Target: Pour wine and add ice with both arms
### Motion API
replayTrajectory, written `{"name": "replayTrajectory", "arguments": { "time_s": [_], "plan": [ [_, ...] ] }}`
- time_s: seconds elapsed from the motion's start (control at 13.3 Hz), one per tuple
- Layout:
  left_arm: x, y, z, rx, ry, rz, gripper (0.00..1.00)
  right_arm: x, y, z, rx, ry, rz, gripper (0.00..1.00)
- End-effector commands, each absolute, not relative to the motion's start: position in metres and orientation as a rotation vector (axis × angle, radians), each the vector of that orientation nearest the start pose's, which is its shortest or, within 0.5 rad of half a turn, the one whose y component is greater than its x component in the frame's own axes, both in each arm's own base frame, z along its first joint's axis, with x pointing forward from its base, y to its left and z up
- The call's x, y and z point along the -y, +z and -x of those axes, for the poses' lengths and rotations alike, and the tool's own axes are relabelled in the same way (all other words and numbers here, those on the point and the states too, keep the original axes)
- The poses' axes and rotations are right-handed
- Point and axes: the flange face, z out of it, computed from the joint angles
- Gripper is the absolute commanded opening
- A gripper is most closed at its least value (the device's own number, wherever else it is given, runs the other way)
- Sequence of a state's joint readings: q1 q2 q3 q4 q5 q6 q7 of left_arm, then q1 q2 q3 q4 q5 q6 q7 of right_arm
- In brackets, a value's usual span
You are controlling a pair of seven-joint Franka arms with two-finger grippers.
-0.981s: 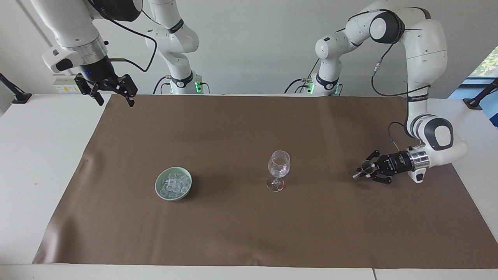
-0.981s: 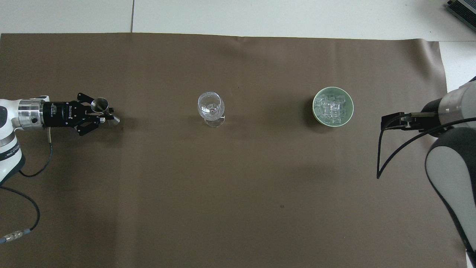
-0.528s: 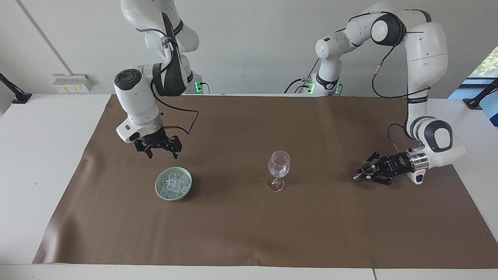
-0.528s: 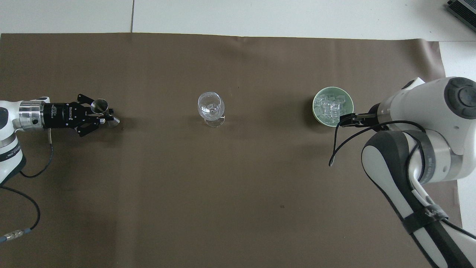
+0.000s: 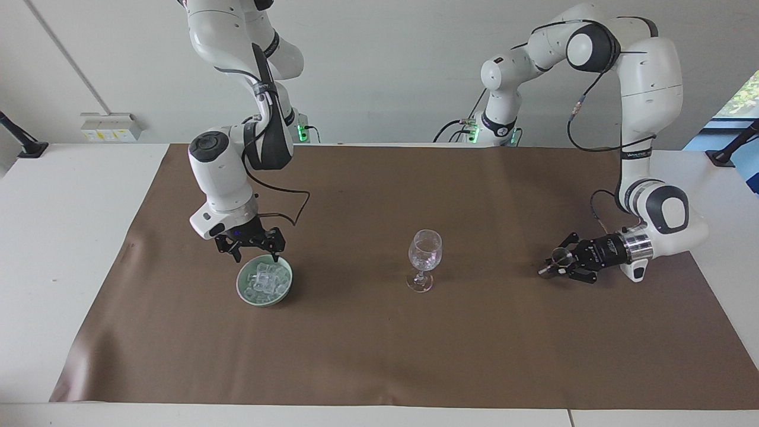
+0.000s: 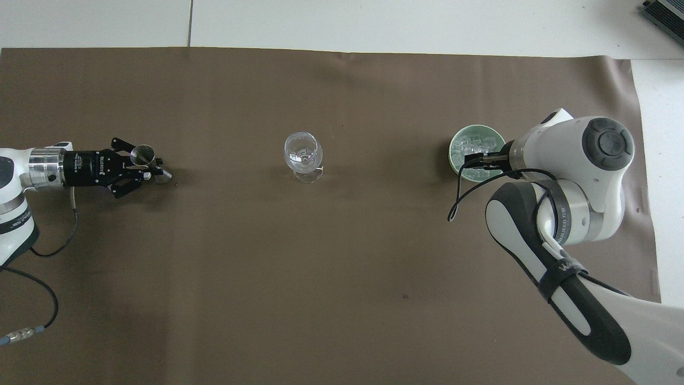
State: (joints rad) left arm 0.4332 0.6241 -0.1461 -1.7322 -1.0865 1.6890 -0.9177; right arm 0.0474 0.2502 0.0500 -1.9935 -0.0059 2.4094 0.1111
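Note:
A pale green bowl [image 5: 239, 284] [image 6: 453, 154] holds a pile of clear ice [image 5: 264, 280] [image 6: 474, 145] toward the right arm's end of the table. My right gripper [image 5: 256, 255] hangs open just over the bowl's rim, pointing down; in the overhead view its wrist covers part of the bowl. A clear stemmed wine glass [image 5: 424, 258] [image 6: 303, 152] stands mid-table. My left gripper [image 5: 553, 265] [image 6: 152, 168] lies low and level over the mat, shut on a small metal jigger [image 5: 557, 255] [image 6: 143, 155]. No wine shows in either view.
A brown mat [image 5: 379, 350] [image 6: 320, 267] covers most of the white table [image 5: 59, 237]. The right arm's elbow and cable [image 6: 561, 224] hang over the mat beside the bowl. A black cable [image 6: 37, 299] lies near the left arm.
My right arm has swung down from high over its end of the table to just above the bowl of ice. The left gripper has kept its hold on the jigger, almost still.

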Motion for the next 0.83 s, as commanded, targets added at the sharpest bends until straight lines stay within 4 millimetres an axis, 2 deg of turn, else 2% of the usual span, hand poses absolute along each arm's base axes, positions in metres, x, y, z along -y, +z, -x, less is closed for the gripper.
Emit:
{"name": "replayTrajectory", "arguments": {
  "time_s": [0.0,0.15,0.23,0.53,0.6,0.68,0.75],
  "plan": [
    [-0.106,0.236,-0.625,-1.561,-1.07,-1.314,0.18,-0.057,0.339,-0.625,-0.033,-0.282,3.102,1.0],
    [-0.106,0.238,-0.625,-1.554,-1.067,-1.319,0.31,-0.053,0.341,-0.628,-0.036,-0.292,3.104,0.72],
    [-0.106,0.237,-0.625,-1.554,-1.07,-1.319,0.37,-0.052,0.344,-0.631,-0.036,-0.304,3.102,0.67],
    [-0.107,0.238,-0.625,-1.541,-1.064,-1.339,0.41,-0.048,0.351,-0.637,-0.041,-0.328,3.099,0.65],
    [-0.108,0.238,-0.624,-1.542,-1.063,-1.337,0.45,-0.049,0.35,-0.638,-0.044,-0.328,3.098,0.65],
    [-0.108,0.238,-0.625,-1.541,-1.061,-1.344,0.57,-0.049,0.349,-0.639,-0.044,-0.33,3.098,0.65],
    [-0.108,0.239,-0.626,-1.539,-1.055,-1.358,0.85,-0.051,0.349,-0.64,-0.044,-0.332,3.097,0.65]
  ]
}}
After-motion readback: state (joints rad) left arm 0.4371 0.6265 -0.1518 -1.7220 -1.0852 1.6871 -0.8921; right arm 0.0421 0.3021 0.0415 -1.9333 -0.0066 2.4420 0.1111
